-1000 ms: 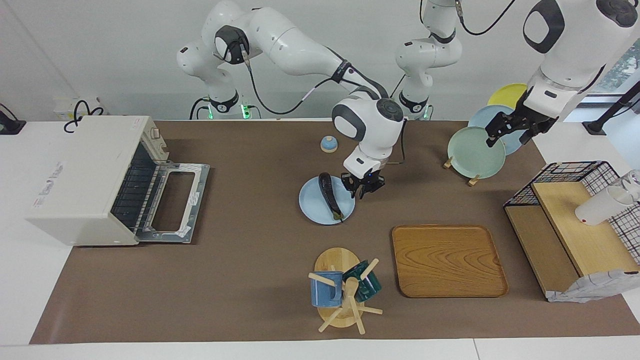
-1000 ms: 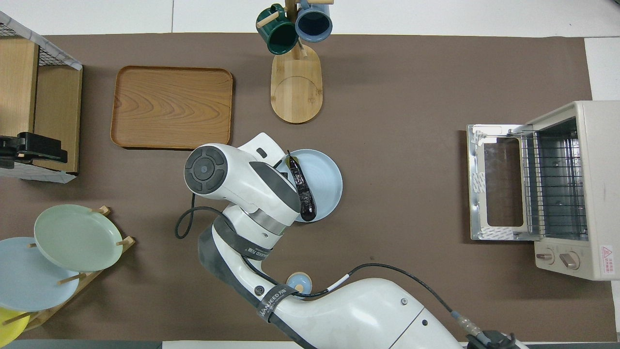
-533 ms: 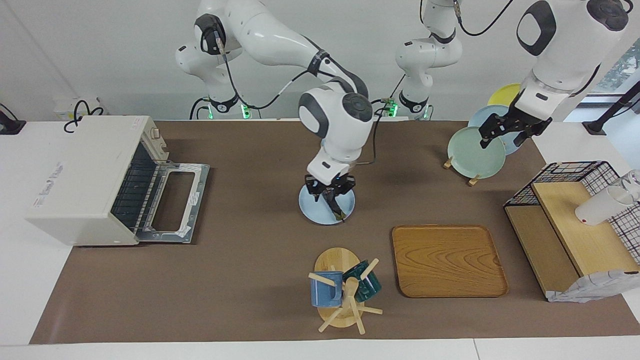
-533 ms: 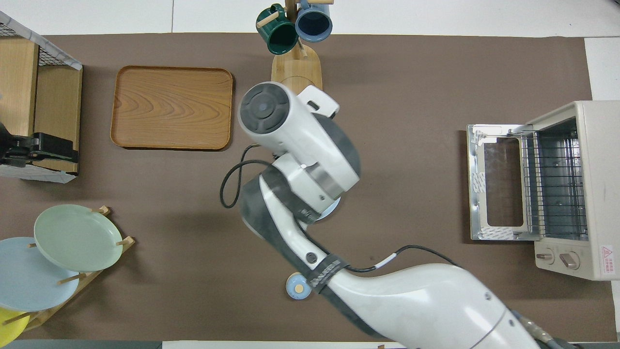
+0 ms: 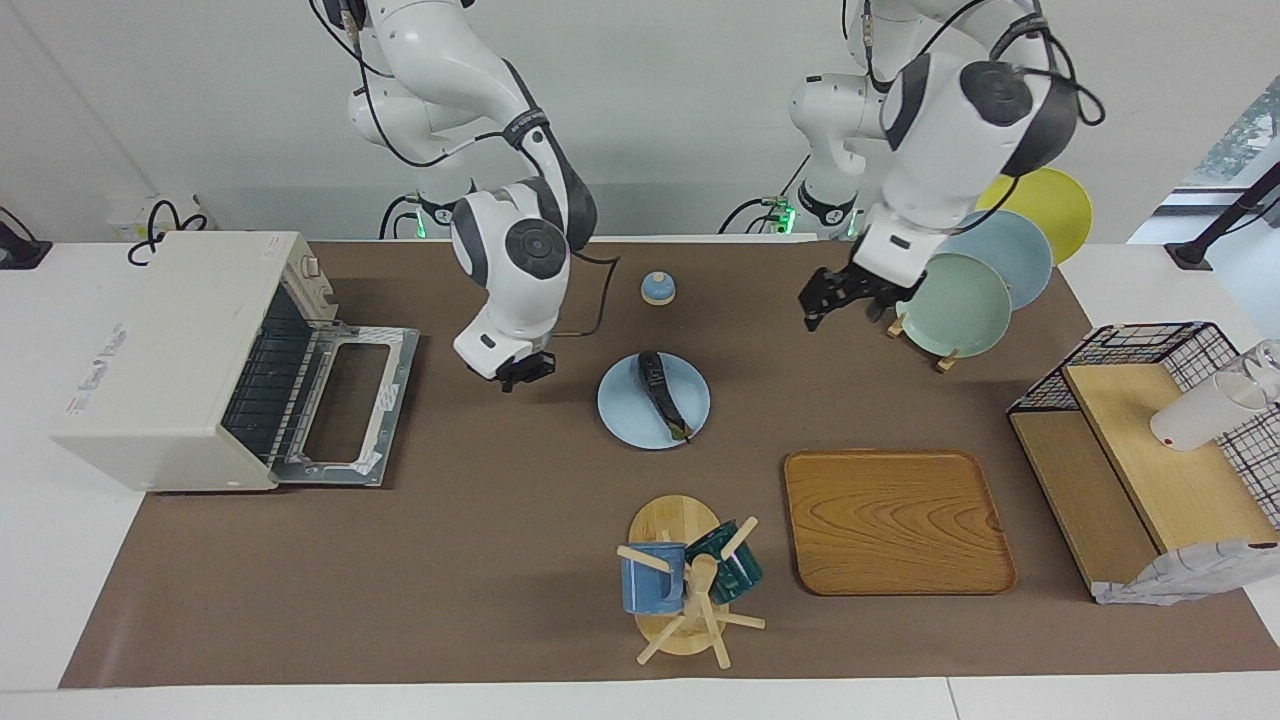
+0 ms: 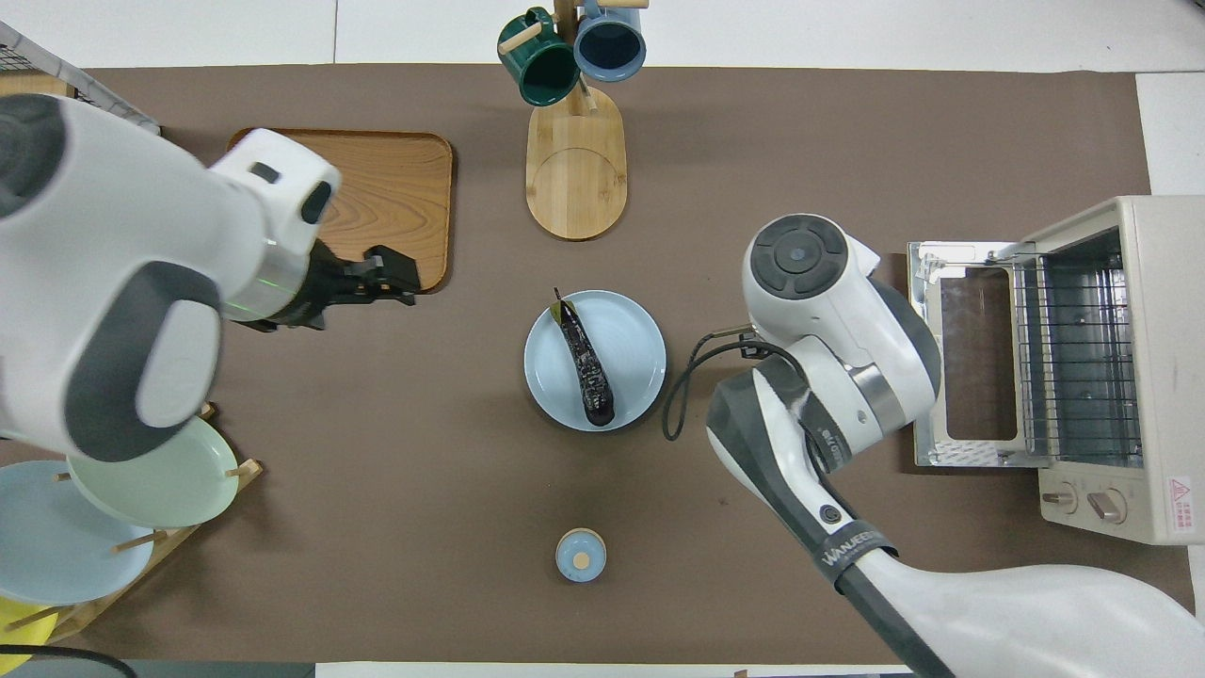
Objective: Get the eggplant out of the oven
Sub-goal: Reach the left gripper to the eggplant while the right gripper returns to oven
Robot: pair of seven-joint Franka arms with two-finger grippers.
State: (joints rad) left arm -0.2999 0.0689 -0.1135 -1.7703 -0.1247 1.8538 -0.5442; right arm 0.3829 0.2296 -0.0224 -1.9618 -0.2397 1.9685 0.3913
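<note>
The dark purple eggplant (image 5: 662, 393) (image 6: 586, 362) lies loose on a light blue plate (image 5: 625, 405) (image 6: 631, 348) in the middle of the mat. The cream oven (image 5: 165, 350) (image 6: 1144, 282) stands at the right arm's end of the table with its door (image 5: 350, 405) folded down and its wire rack (image 6: 1078, 358) bare. My right gripper (image 5: 522, 374) hangs shut and empty over the mat between the oven door and the plate; the overhead view hides it under its wrist. My left gripper (image 5: 838, 308) (image 6: 400, 281) hovers open and empty beside the plate rack.
A mug tree (image 5: 685, 585) with a blue and a green mug and a wooden tray (image 5: 895, 520) lie farther from the robots than the plate. A small blue knob (image 5: 657, 288) sits nearer to them. The plate rack (image 5: 965, 290) and a wire shelf (image 5: 1150, 440) fill the left arm's end.
My right gripper has drawn away from the plate toward the oven's end and shut on nothing. The eggplant stays on the plate. The left arm has swung from the plate rack toward the table's middle.
</note>
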